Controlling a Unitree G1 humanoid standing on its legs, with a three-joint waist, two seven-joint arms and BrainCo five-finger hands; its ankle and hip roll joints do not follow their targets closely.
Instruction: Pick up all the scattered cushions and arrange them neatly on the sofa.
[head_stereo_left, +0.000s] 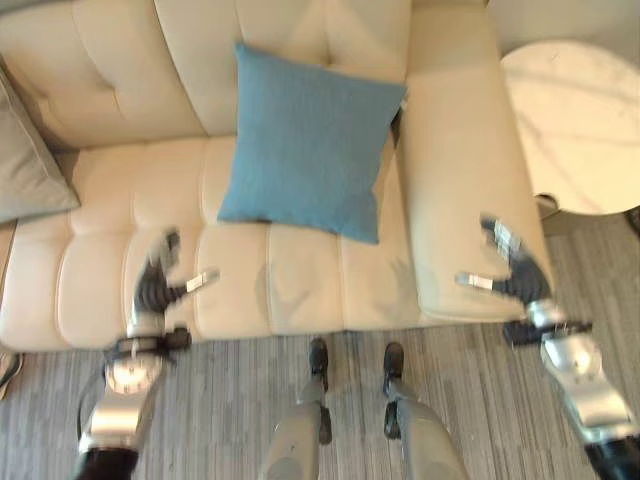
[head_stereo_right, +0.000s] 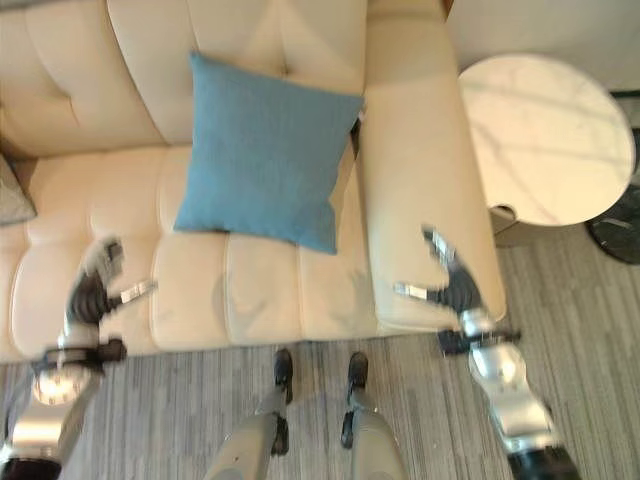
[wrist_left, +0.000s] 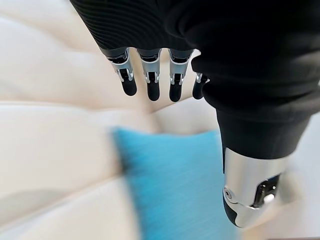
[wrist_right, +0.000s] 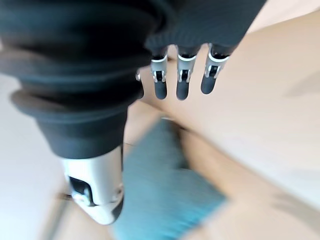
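A blue cushion (head_stereo_left: 305, 140) leans against the backrest of the cream sofa (head_stereo_left: 110, 240), on its right seat next to the armrest. A grey cushion (head_stereo_left: 25, 165) lies at the sofa's left end. My left hand (head_stereo_left: 155, 285) hovers over the front of the left seat, fingers straight, holding nothing; the blue cushion (wrist_left: 175, 180) shows past its fingers (wrist_left: 152, 82). My right hand (head_stereo_left: 515, 265) hangs open over the front end of the right armrest (head_stereo_left: 465, 170), empty too. In the right wrist view the blue cushion (wrist_right: 165, 195) lies beyond the straight fingers (wrist_right: 182, 80).
A round white marble side table (head_stereo_right: 545, 135) stands right of the armrest. Grey wood-look floor (head_stereo_left: 230, 400) runs along the sofa's front. A dark round base (head_stereo_right: 620, 235) sits at the far right edge.
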